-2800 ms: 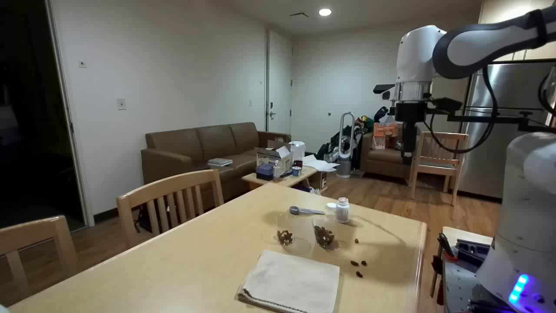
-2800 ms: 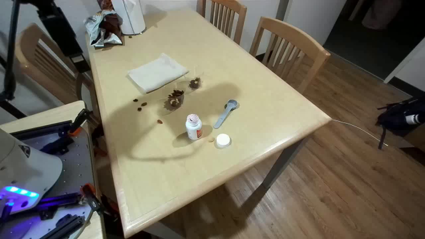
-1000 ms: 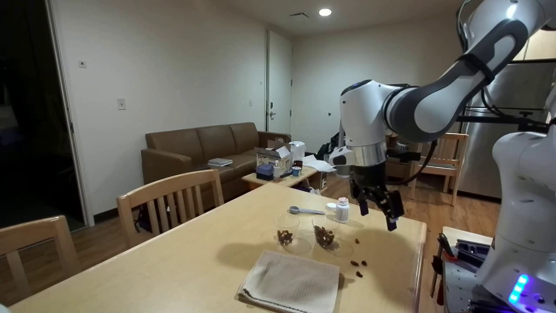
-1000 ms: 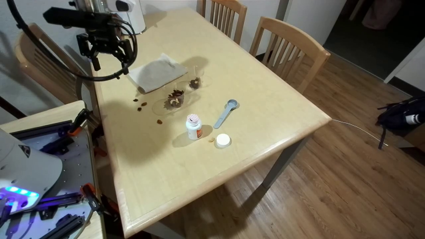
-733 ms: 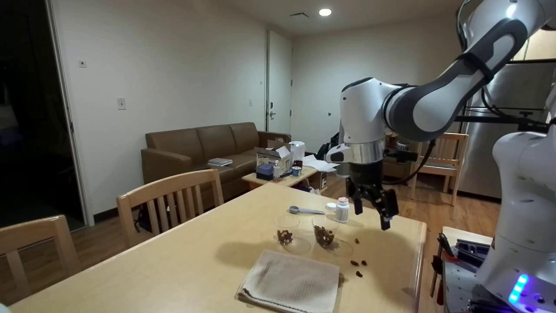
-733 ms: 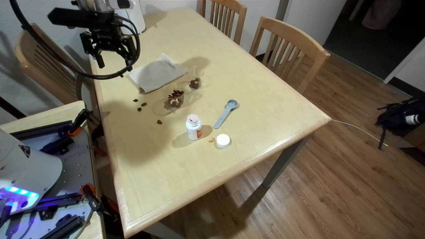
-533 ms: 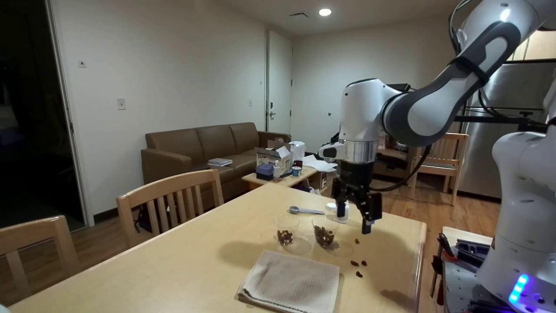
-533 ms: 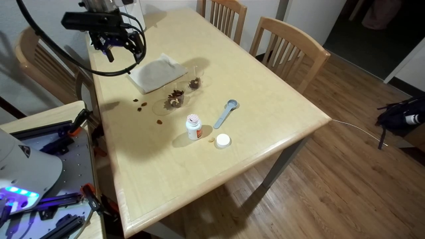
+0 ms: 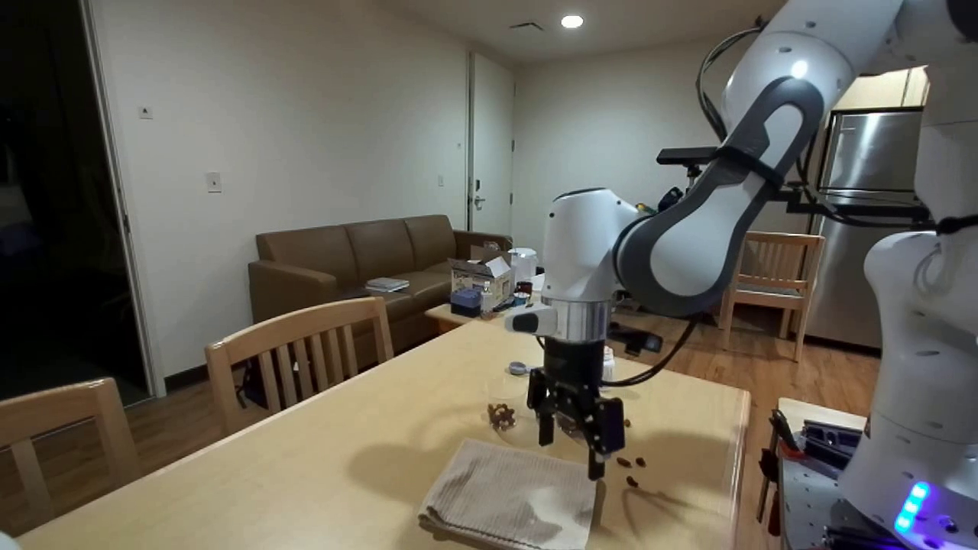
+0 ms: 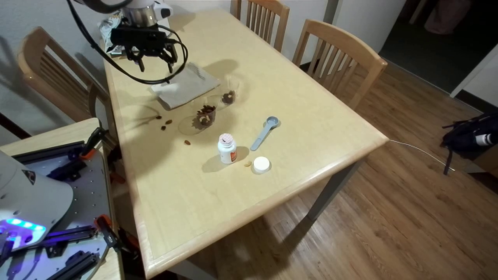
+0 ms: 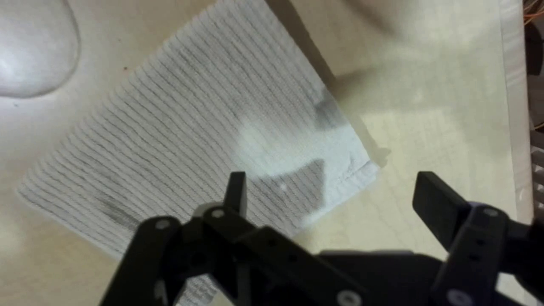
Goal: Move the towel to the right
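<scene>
The towel is a pale grey-beige ribbed square lying flat on the table, a little rumpled; it shows in both exterior views [image 9: 497, 493] [image 10: 188, 89] and fills much of the wrist view [image 11: 178, 119]. My gripper [image 9: 571, 454] points down above the towel's edge on the robot's side, apart from the cloth; it shows also in an exterior view [image 10: 156, 70]. In the wrist view the jaws [image 11: 330, 180] stand wide apart with nothing between them. One finger [image 11: 236, 191] is over the towel, the opposite one over bare table, with a towel corner ahead of the gap.
Two clear cups with nuts [image 10: 206, 116] [image 10: 228, 98] stand close beside the towel. Loose dark bits [image 10: 168, 122] lie near it. A white bottle [image 10: 227, 149], a white cap [image 10: 261, 165] and a grey scoop [image 10: 265, 132] stand farther off. A bag [image 10: 111, 29] is at the far end.
The arm has swung in over the table. The gripper has moved down and across to above the towel's edge, staying open. The towel has not moved.
</scene>
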{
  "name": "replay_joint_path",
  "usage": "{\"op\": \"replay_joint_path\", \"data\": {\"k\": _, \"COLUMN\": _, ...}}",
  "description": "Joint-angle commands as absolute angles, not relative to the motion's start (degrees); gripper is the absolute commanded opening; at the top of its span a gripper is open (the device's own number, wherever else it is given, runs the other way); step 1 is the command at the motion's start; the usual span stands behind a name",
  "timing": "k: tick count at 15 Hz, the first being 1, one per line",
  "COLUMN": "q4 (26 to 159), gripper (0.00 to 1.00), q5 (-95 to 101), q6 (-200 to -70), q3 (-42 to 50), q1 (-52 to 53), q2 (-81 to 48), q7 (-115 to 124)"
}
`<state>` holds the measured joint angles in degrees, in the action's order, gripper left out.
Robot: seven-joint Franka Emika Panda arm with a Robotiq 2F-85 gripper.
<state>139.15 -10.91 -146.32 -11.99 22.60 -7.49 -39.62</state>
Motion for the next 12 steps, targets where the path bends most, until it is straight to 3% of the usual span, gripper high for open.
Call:
{"op": "replay_joint_path", "data": {"k": 1, "q4": 131.6, "gripper": 1.0, "q5": -7.5, "q6": -140.0, "q3": -15.2, "q1": 18.9, "q2": -15.5, "q7": -39.2}}
{"op": "replay_joint_path", "data": {"k": 3, "q4": 129.4, "gripper": 0.99, "q5": -5.7, "q6": -135.9, "q3": -15.8, "q1": 17.6, "q2": -17.8, "q7": -39.1}}
{"op": "replay_joint_path", "data": {"k": 4, "q4": 128.9, "gripper": 0.75, "q5": -3.6, "q6": -134.3, "q3": -15.3, "q1": 17.5, "q2": -18.5, "q7": -37.4}}
{"op": "replay_joint_path", "data": {"k": 5, "q4": 128.5, "gripper": 0.75, "q5": -2.1, "q6": -133.3, "q3": -15.0, "q1": 17.2, "q2": -19.1, "q7": -36.7}}
{"op": "replay_joint_path", "data": {"k": 6, "q4": 128.5, "gripper": 0.96, "q5": -1.3, "q6": -132.7, "q3": -15.1, "q1": 16.6, "q2": -19.4, "q7": -36.6}}
{"op": "replay_joint_path", "data": {"k": 12, "q4": 131.1, "gripper": 1.0, "q5": -0.5, "q6": -134.9, "q3": -16.1, "q1": 14.5, "q2": -18.9, "q7": -37.8}}
